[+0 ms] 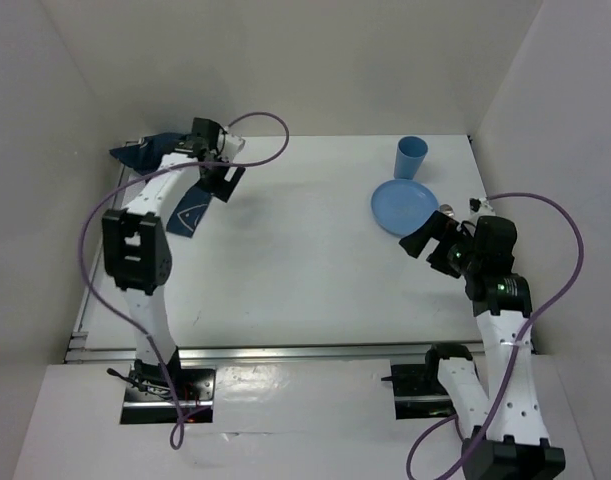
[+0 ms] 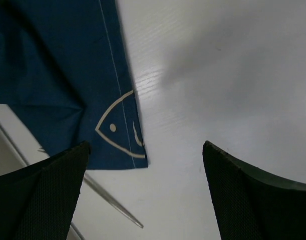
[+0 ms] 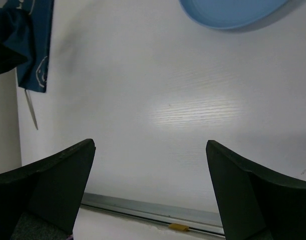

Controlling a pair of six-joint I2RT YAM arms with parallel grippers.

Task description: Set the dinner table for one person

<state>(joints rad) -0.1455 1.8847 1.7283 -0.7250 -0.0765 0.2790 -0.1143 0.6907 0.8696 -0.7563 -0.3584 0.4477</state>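
White dinner table holds a navy placemat with fish outline.

text: none readable | labels: none | numbers: none

White shells and black joints worn by the left arm and right arm, a purple cable looped from each, dots on the right shell perhaps screws, left end effector and right end effector fitted with black textured fingers

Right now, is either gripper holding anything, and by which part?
Nothing held: left gripper open by the placemat, right gripper open over the table.
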